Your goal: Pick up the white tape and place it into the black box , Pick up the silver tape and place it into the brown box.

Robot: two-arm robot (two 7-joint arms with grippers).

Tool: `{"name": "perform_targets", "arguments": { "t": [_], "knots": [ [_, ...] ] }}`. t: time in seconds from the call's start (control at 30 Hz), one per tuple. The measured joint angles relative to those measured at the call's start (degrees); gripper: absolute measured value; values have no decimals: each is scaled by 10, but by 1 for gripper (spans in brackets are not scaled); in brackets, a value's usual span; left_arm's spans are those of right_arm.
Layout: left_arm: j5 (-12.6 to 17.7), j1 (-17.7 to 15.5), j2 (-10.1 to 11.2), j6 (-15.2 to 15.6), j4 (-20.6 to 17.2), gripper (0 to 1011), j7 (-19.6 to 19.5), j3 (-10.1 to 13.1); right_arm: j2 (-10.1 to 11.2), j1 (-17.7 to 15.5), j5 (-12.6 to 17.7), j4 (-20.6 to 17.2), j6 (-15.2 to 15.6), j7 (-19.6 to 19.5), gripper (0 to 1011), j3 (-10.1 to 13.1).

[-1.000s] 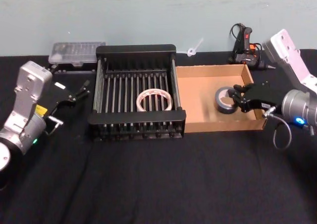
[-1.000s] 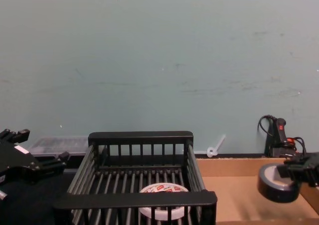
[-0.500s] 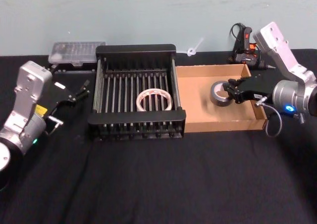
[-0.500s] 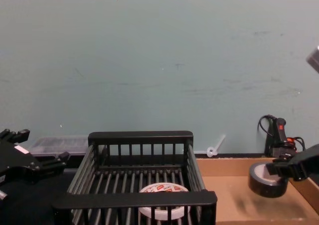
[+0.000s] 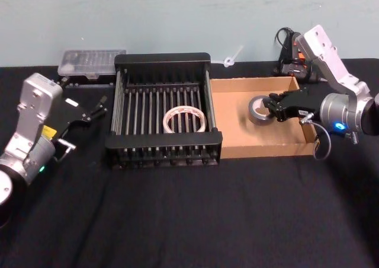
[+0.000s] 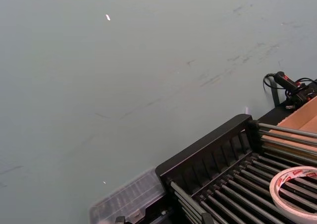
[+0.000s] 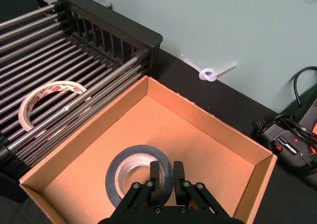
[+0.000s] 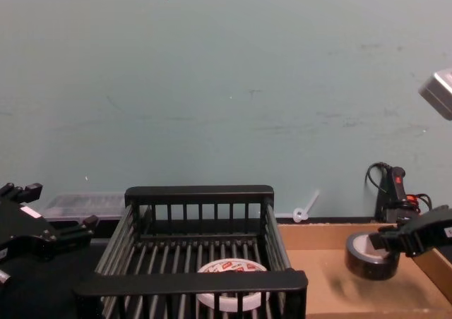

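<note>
Backdrop: pale green wall [image 8: 226,86] rises behind a black tabletop [image 5: 189,220].
Black box: the slatted black box [image 5: 163,59] stands left of centre on the tabletop, its right side touching the brown box.
White tape: the white tape [image 5: 185,119] lies flat on the slats inside the black box, toward its near right part; the red-and-white core print shows in the chest view [image 8: 226,268].
Brown box: the shallow brown box [image 5: 237,146] sits just right of the black box, open on top.
Silver tape: the silver tape [image 5: 258,110] hangs tilted over the floor of the brown box, near its middle; in the chest view [image 8: 364,259] it looks raised just off the cardboard, though contact cannot be ruled out.
Right gripper: the right gripper [image 5: 273,107] reaches in over the brown box from the right, its fingers [image 7: 159,177] clenched on the right edge of the silver roll.
Left gripper: the left gripper [image 5: 98,108] rests idle to the left of the black box, above the tabletop; its fingers stand fully open, grasping nothing.
Far edge, left: a clear plastic case [image 5: 92,61] lies behind the far left corner of the black box.
Far edge, right: a glue gun [image 5: 293,57] with a black cord stands behind the brown box, and a white zip tie [image 5: 233,57] lies by the wall.
</note>
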Motion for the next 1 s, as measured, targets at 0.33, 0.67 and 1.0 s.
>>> {"name": "perform_targets", "arguments": {
  "t": [0.33,0.67,1.0],
  "knots": [
    [0,0,0,0,0,1001,0,0,1,-1,1,-1,0,0,169,0],
    [0,0,0,0,0,1002,0,0,1,-1,2,-2,0,0,392,0],
    [0,0,0,0,0,1002,0,0,1,-1,2,-2,0,0,703,0]
  ]
}}
